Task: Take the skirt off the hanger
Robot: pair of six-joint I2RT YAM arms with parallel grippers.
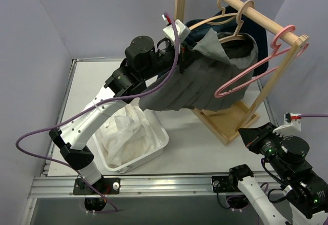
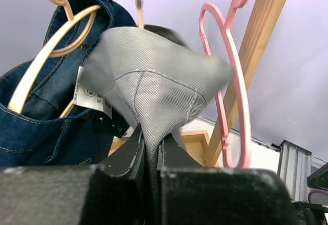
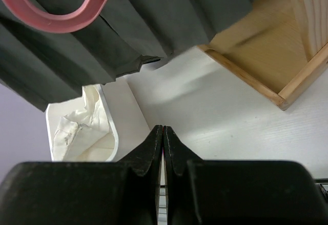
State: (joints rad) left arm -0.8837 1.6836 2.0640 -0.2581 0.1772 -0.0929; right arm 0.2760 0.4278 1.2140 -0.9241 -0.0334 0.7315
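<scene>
A grey pleated skirt (image 1: 205,84) hangs from a beige hanger (image 1: 238,30) on the wooden rail (image 1: 241,3). My left gripper (image 1: 190,48) is raised to the skirt's upper left corner. In the left wrist view the gripper (image 2: 152,135) is shut on a fold of the skirt's (image 2: 154,76) waist, and the cloth stretches up from the jaws in a taut cone. My right gripper (image 3: 163,130) is shut and holds nothing; it hovers well above the table at the right, below the skirt's hem (image 3: 102,45).
An empty pink hanger (image 1: 256,66) hangs at the rail's right end. A denim garment (image 2: 41,127) hangs on another beige hanger behind the skirt. The rack's wooden base (image 1: 230,117) stands on the table. A white bin (image 1: 156,150) holding white cloth sits under the left arm.
</scene>
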